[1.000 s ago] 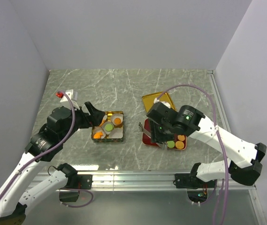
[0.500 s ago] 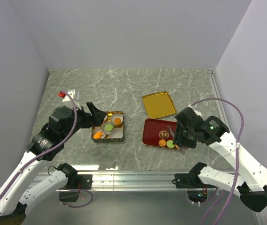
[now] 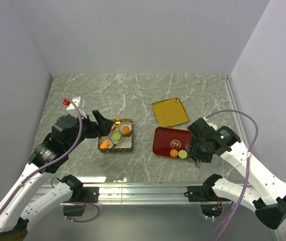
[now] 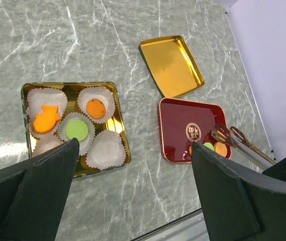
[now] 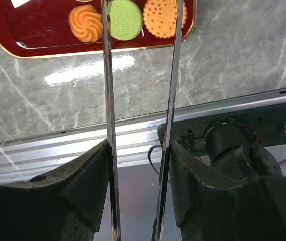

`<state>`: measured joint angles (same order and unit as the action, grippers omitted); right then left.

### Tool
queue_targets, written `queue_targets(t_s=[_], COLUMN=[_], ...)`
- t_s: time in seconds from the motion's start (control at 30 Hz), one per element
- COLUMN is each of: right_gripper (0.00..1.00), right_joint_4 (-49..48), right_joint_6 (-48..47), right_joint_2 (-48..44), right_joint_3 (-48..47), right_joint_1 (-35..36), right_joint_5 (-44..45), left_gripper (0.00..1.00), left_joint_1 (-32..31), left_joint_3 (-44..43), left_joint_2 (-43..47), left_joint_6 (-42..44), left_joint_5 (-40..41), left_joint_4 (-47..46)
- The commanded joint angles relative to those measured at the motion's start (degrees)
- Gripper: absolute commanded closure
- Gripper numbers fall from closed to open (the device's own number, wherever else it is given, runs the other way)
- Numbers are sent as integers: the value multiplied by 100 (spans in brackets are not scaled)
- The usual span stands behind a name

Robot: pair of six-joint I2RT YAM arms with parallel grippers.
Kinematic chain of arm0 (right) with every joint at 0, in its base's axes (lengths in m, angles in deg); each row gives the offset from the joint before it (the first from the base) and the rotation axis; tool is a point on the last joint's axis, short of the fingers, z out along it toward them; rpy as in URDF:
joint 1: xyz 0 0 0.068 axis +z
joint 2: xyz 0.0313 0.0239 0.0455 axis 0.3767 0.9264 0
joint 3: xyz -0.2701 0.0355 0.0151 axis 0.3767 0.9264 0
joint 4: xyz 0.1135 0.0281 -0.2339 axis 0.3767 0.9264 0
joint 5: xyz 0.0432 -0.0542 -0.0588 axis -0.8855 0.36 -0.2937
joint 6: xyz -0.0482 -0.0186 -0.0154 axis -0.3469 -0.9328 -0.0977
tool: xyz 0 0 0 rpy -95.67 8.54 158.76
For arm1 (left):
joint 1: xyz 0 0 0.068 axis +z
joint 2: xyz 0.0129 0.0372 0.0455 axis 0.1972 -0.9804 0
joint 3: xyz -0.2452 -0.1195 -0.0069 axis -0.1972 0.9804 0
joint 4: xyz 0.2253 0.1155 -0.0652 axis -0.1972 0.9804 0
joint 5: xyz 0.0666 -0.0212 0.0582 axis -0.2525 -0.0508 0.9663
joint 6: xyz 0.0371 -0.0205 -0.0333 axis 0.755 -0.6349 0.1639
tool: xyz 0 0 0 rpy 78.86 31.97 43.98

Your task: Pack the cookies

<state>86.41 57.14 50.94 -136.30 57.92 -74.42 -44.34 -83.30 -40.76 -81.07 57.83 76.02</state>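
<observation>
A gold tin (image 3: 129,122) holds white paper cups with an orange fish-shaped cookie (image 4: 46,119), a green cookie (image 4: 76,129) and a round orange cookie (image 4: 96,107). A red tray (image 3: 165,138) carries an orange swirl cookie (image 5: 86,22), a green cookie (image 5: 124,19) and a brown dotted cookie (image 5: 163,17). My right gripper (image 3: 199,150) (image 5: 138,148) holds metal tongs (image 5: 106,100), whose tips hang open over the green cookie at the tray's near right corner. My left gripper (image 3: 101,125) (image 4: 135,150) is open and empty, above the tin's left side.
A gold lid (image 3: 169,111) lies upside down just behind the red tray. The metal rail (image 5: 132,135) at the table's near edge runs under my right wrist. Grey walls close in the left, back and right sides.
My right arm has swung from over the red tray to its near right corner, uncovering the tray and lid, and kept the tongs. The left arm has barely moved.
</observation>
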Motion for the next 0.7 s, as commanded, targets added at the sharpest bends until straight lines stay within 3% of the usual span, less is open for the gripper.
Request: queue_targets(t_s=[0.0, 0.67], right_gripper=[45, 44], right_joint_4=[521, 512], right_joint_6=[66, -22], right_joint_2=[-113, -113], right_joint_3=[52, 359], right_joint_1=[-72, -125], right_joint_5=[224, 224], left_gripper=[1, 1], left_joint_1=[10, 19], left_joint_3=[41, 129], left_joint_2=[86, 59], left_joint_6=[44, 9], left_joint_5=[-15, -24], left_joint_4=[-140, -219])
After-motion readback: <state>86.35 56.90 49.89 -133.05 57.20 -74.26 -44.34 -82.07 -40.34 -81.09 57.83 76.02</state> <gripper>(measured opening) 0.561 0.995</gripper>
